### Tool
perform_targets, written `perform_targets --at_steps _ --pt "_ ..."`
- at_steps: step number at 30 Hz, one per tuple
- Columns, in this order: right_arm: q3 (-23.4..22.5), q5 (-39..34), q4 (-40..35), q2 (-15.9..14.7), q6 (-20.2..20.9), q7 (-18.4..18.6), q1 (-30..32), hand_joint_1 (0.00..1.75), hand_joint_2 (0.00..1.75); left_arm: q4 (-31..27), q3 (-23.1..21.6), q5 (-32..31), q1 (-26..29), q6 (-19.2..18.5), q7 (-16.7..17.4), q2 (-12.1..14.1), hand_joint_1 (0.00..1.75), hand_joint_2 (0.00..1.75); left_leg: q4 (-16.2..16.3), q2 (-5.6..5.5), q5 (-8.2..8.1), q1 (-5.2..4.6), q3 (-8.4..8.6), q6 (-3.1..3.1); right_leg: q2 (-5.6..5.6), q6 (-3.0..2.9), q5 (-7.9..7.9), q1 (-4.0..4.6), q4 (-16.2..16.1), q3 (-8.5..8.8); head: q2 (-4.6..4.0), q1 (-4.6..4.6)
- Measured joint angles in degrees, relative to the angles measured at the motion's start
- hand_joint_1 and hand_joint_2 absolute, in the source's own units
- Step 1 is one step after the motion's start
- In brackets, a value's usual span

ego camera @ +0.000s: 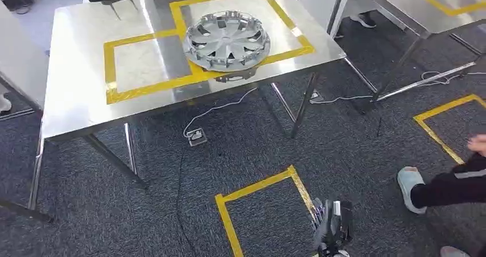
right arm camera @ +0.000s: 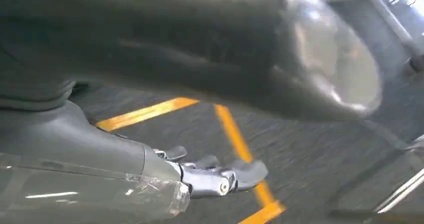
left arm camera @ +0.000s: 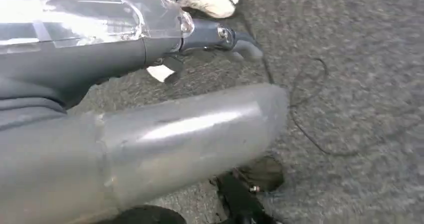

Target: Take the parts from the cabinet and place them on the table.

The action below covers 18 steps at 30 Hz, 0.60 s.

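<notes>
Right hand [ego camera: 331, 225] is hanging empty, fingers loosely extended, low over the floor, with the wheel cover [ego camera: 227, 41] lying well ahead on the steel table [ego camera: 80, 108], left hand [left arm camera: 220, 36] likewise holding nothing.

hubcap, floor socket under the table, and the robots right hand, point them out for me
hubcap [ego camera: 227, 39], head view, on its centre hub
floor socket [ego camera: 196, 136], head view, on its top face
right hand [ego camera: 331, 225], head view, on the middle of the hand
</notes>
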Motion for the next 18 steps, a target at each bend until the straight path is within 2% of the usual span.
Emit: perform_targets --at_steps 1,2,3,4,5,6,7,8,9,10,11,12,13,14,15,17,18 --pt "0.2 0.3 0.9 0.4 -0.2 1.0 -0.2 0.00 0.00 0.0 0.0 0.0 0.1 0.1 0.0 0.0 0.00 0.00 4.8 -0.57 -2.21 -0.01 -2.27 0.00 0.81 -0.12 0.07 0.07 0.0 -0.12 0.00 -0.66" --pt "0.6 0.6 1.9 0.7 -0.5 2.2 -0.2 0.00 0.00 0.0 0.0 0.0 0.3 0.2 0.0 0.1 0.00 0.00 9.3 -0.57 -3.93 -0.03 -4.52 -0.02 1.58 -0.14 0.08 0.25 0.0 -0.16 0.00 -1.11" --pt "1.0 1.1 2.9 1.1 -0.7 3.6 0.0 0.00 0.00 0.0 0.0 0.0 0.3 0.5 0.0 0.1 0.00 0.00 12.0 -0.50 -4.30 -0.09 -5.94 -0.02 2.26 -0.15 0.08 0.39 0.1 -0.18 0.00 -1.31" --pt "1.4 1.5 4.0 1.4 -1.0 5.2 0.4 0.00 0.00 0.0 0.0 0.0 0.4 0.6 0.0 0.1 0.00 0.00 11.9 -0.45 -3.25 -0.12 -6.17 0.06 3.00 -0.17 0.07 0.50 0.3 -0.17 0.00 -1.38" --pt "1.8 1.8 4.8 1.7 -1.3 6.0 0.6 0.00 0.00 0.0 0.0 0.0 0.4 0.7 0.0 0.1 0.00 0.00 9.6 -0.47 -1.09 -0.12 -5.29 0.23 3.67 -0.20 0.03 0.60 0.4 -0.16 0.00 -1.42" --pt "2.3 2.1 5.4 2.0 -1.5 6.4 0.9 0.00 0.00 0.0 0.0 0.0 0.3 0.7 0.0 0.1 0.00 0.00 5.1 -1.03 1.87 -0.12 -3.36 0.52 4.51 -0.23 -0.01 0.67 0.6 -0.14 0.00 -1.46" --pt "2.6 2.3 5.8 2.2 -1.5 6.5 1.0 0.00 0.00 0.0 0.0 0.0 0.3 0.7 -0.1 0.1 0.00 0.00 0.1 -2.66 4.69 -0.08 -1.12 0.84 5.24 -0.13 -0.10 0.67 0.8 -0.15 0.00 -1.48" --pt "2.9 2.3 6.3 2.7 -1.5 6.6 1.0 0.00 0.00 0.0 0.0 0.0 0.3 0.7 -0.1 0.4 0.00 0.00 -2.9 -6.82 5.09 0.15 0.10 1.36 5.83 0.05 -0.23 0.49 1.1 -0.41 0.00 -1.53" --pt "3.1 2.4 6.8 2.8 -1.6 6.9 0.7 0.00 0.00 0.0 0.0 0.0 0.3 0.7 -0.2 0.4 0.00 0.00 -4.1 -6.92 4.92 0.44 0.49 1.14 6.72 0.35 -0.42 0.67 1.7 -0.87 0.00 -1.40" --pt "3.5 2.5 7.3 2.8 -1.6 7.7 0.6 0.00 0.00 0.0 0.0 0.0 0.3 0.7 -0.2 0.4 0.00 0.00 -4.0 -5.99 4.75 0.09 0.60 1.03 7.41 0.76 -0.16 0.37 1.6 -1.28 0.00 -1.51" --pt "4.0 2.8 7.7 2.9 -1.7 8.7 0.6 0.00 0.00 0.0 0.0 0.0 0.4 0.9 -0.1 0.4 0.00 0.00 -4.1 -5.51 4.72 -0.03 0.67 1.12 8.17 1.09 -0.03 0.18 1.5 -1.48 0.00 -1.35" --pt "4.2 2.8 8.2 2.9 -1.7 9.6 0.8 0.00 0.00 0.0 0.0 0.0 0.4 1.0 -0.1 0.4 0.00 0.00 -4.3 -4.61 4.79 -0.08 0.74 1.40 9.11 1.51 0.24 0.10 1.3 -1.54 0.00 -1.49" --pt "4.6 2.8 8.7 3.1 -1.8 10.5 0.9 0.00 0.00 0.0 0.0 0.0 0.4 1.2 -0.1 0.4 0.00 0.00 -4.9 -3.47 5.12 0.56 1.01 1.85 9.36 1.70 0.11 0.23 1.4 -1.75 0.00 -1.68" --pt "5.1 2.9 8.9 3.5 -1.8 11.0 1.1 0.00 0.00 0.0 0.0 0.0 0.2 1.6 -0.3 0.6 0.00 0.00 -5.2 -2.57 5.22 0.53 1.24 2.05 6.13 2.10 -0.92 0.52 2.5 -2.24 0.00 -1.22" --pt "5.4 3.0 9.1 3.5 -1.8 11.4 0.8 0.00 0.00 0.0 0.0 0.0 0.3 1.9 -0.6 0.6 0.00 0.00 -5.2 -1.45 5.20 0.47 1.28 2.12 3.93 2.54 -3.00 0.33 5.7 -3.74 0.00 -0.19" --pt "6.1 3.1 9.4 3.7 -1.5 11.8 0.2 0.00 0.00 0.0 0.0 0.0 0.4 2.3 -1.2 0.9 0.00 0.00 -5.2 0.85 5.11 0.22 1.22 2.13 2.19 3.26 -7.06 -0.17 14.3 -7.99 0.00 0.15" --pt "6.7 3.2 9.6 3.9 -1.0 12.4 0.2 0.00 0.00 0.0 0.0 0.0 0.4 2.7 -1.6 1.1 0.00 0.00 -5.2 1.89 4.99 0.18 1.18 2.12 1.82 3.53 -8.10 -0.40 17.8 -9.64 0.00 0.15"
